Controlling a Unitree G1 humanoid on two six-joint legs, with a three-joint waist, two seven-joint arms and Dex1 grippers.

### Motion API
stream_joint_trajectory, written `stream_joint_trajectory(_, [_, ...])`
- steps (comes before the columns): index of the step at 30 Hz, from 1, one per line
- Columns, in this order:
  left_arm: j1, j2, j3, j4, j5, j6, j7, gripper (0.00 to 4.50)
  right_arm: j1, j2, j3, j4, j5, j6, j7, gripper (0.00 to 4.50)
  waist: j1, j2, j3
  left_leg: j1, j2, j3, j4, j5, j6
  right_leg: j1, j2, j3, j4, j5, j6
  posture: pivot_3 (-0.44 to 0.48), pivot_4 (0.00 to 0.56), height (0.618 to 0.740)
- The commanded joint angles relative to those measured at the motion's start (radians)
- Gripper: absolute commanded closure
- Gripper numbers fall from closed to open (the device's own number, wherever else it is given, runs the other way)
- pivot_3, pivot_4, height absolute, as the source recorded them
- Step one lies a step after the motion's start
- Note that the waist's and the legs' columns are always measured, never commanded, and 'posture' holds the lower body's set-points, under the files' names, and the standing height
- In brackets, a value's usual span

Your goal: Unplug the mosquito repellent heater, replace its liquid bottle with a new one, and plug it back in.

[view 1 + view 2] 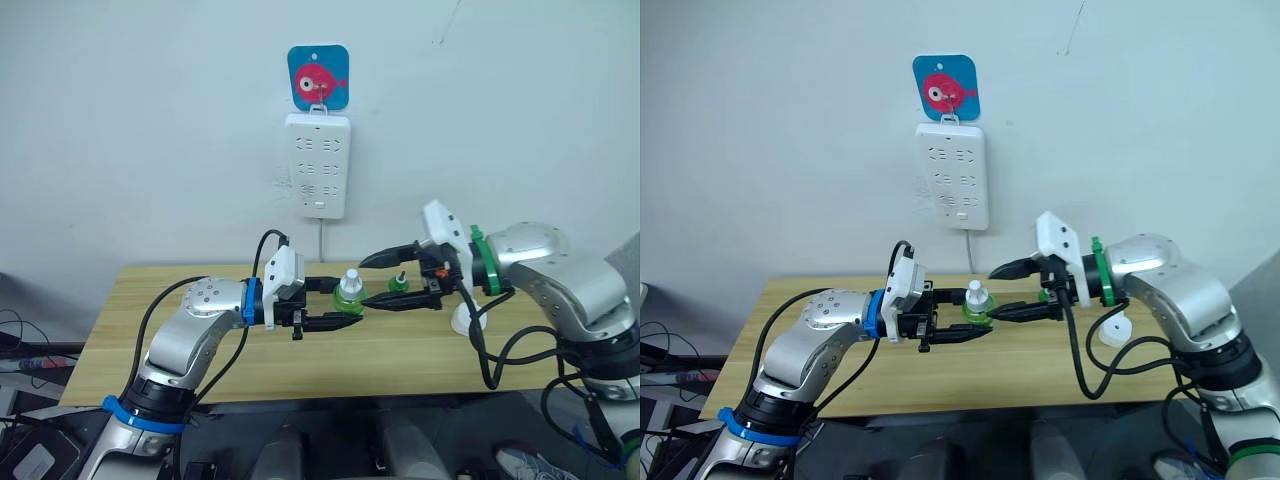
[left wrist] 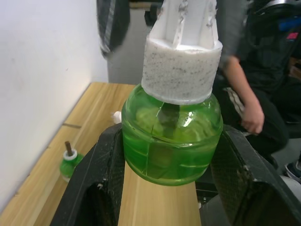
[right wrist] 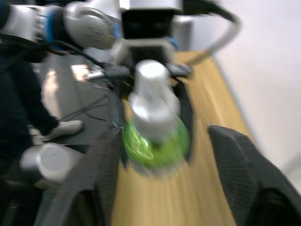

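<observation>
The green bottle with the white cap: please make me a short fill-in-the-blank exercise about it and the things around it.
1. The capped green bottle is gripped by the ____ claw.
2. The right claw is ____, fingers apart beside the cap.
3. The capless green bottle has a dark ____ on top.
4. The power strip hangs on the ____.

Missing words: left; open; wick; wall

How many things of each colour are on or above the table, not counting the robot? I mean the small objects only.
Green bottles: 2, the capped bottle in the left gripper and the capless bottle on the table.
White things: 1, the heater by the right gripper.
Total: 3
</observation>
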Motion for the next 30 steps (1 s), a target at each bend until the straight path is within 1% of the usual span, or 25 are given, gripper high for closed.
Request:
stream_joint_trajectory(1, [-0.007, -0.025, 0.015, -0.003, 0.011, -0.050, 0.029, 2.29, 0.085, -0.039, -0.106, -0.140, 0.014, 0.000, -0.065, 1.70, 0.004, 0.000, 0.000, 0.000, 0.000, 0.000, 0.000, 0.000, 0.000, 0.000, 0.000, 0.000, 0.000, 0.000, 0.000, -0.096, 0.146, 0.733])
stream_joint_trajectory(4, [-0.018, -0.053, 0.013, 0.030, 0.028, -0.084, 0.053, 2.29, 0.159, 0.012, -0.150, -0.265, 0.055, 0.048, -0.197, 1.70, 0.004, 0.000, 0.000, 0.000, 0.000, 0.001, 0.000, 0.000, 0.000, 0.000, 0.001, 0.001, 0.000, 0.000, 0.000, -0.104, 0.147, 0.733])
stream_joint_trajectory(8, [-0.034, -0.081, 0.005, 0.060, 0.043, -0.110, 0.061, 2.29, 0.188, 0.127, -0.097, -0.351, 0.024, 0.082, -0.375, 1.70, -0.001, 0.000, 0.000, 0.001, 0.001, 0.002, 0.000, 0.000, 0.000, 0.000, 0.004, 0.001, 0.001, 0.000, 0.000, -0.110, 0.147, 0.733])
stream_joint_trajectory(10, [-0.035, -0.088, 0.001, 0.064, 0.044, -0.116, 0.059, 2.29, 0.181, 0.175, -0.062, -0.351, -0.004, 0.091, -0.440, 1.70, -0.001, 0.000, 0.000, 0.001, 0.001, 0.002, 0.000, 0.000, 0.000, 0.000, 0.005, 0.001, 0.001, 0.000, 0.000, -0.110, 0.147, 0.733])
stream_joint_trajectory(13, [-0.037, -0.093, -0.004, 0.070, 0.046, -0.123, 0.055, 2.29, 0.152, 0.227, -0.005, -0.311, -0.059, 0.079, -0.498, 1.70, 0.000, 0.000, 0.000, 0.001, 0.001, 0.002, 0.000, 0.000, 0.000, 0.000, 0.005, 0.002, 0.000, 0.000, 0.000, -0.120, 0.138, 0.733])
stream_joint_trajectory(16, [-0.037, -0.095, -0.008, 0.070, 0.047, -0.127, 0.053, 2.29, 0.125, 0.273, 0.038, -0.261, -0.102, 0.063, -0.534, 1.70, -0.002, 0.000, 0.000, 0.001, 0.001, 0.002, 0.000, 0.000, 0.000, 0.000, 0.005, 0.002, 0.000, 0.000, 0.000, -0.117, 0.133, 0.733])
stream_joint_trajectory(18, [-0.035, -0.094, -0.009, 0.065, 0.046, -0.128, 0.054, 2.29, 0.116, 0.287, 0.039, -0.244, -0.110, 0.058, -0.537, 1.70, -0.003, 0.000, 0.000, 0.001, 0.001, 0.002, 0.000, 0.000, 0.000, 0.000, 0.005, 0.001, 0.000, 0.000, 0.000, -0.113, 0.132, 0.733])
stream_joint_trajectory(20, [-0.032, -0.093, -0.009, 0.060, 0.045, -0.127, 0.055, 2.29, 0.110, 0.290, 0.027, -0.234, -0.103, 0.061, -0.534, 1.70, -0.003, 0.000, 0.000, 0.000, 0.001, 0.001, 0.000, 0.000, 0.000, 0.000, 0.005, 0.001, 0.000, 0.000, 0.000, -0.107, 0.129, 0.733])
stream_joint_trajectory(24, [-0.027, -0.090, -0.008, 0.056, 0.044, -0.128, 0.056, 2.29, 0.112, 0.254, -0.018, -0.243, -0.062, 0.086, -0.501, 1.70, -0.002, 0.000, 0.000, 0.000, 0.000, 0.001, 0.000, 0.000, 0.000, 0.000, 0.005, 0.001, 0.000, 0.000, 0.000, -0.106, 0.127, 0.733])
stream_joint_trajectory(26, [-0.024, -0.088, -0.007, 0.054, 0.044, -0.128, 0.057, 2.29, 0.127, 0.208, -0.069, -0.257, -0.017, 0.110, -0.467, 1.70, -0.002, 0.000, 0.000, 0.000, 0.000, 0.001, 0.000, 0.000, 0.000, 0.000, 0.005, 0.001, 0.000, 0.000, 0.000, -0.108, 0.125, 0.733])
stream_joint_trajectory(28, [-0.019, -0.084, -0.005, 0.050, 0.043, -0.126, 0.057, 2.29, 0.147, 0.144, -0.150, -0.274, 0.051, 0.149, -0.428, 1.70, 0.001, 0.000, 0.000, 0.000, 0.000, 0.001, 0.000, 0.000, 0.000, 0.000, 0.005, 0.001, 0.000, 0.000, 0.000, -0.108, 0.125, 0.733])
stream_joint_trajectory(30, [-0.016, -0.081, -0.006, 0.050, 0.043, -0.127, 0.056, 2.29, 0.170, 0.090, -0.196, -0.292, 0.100, 0.173, -0.401, 1.70, 0.001, 0.000, 0.000, 0.000, 0.000, 0.002, 0.000, 0.000, 0.000, 0.000, 0.005, 0.001, -0.001, 0.000, 0.000, -0.118, 0.121, 0.733])
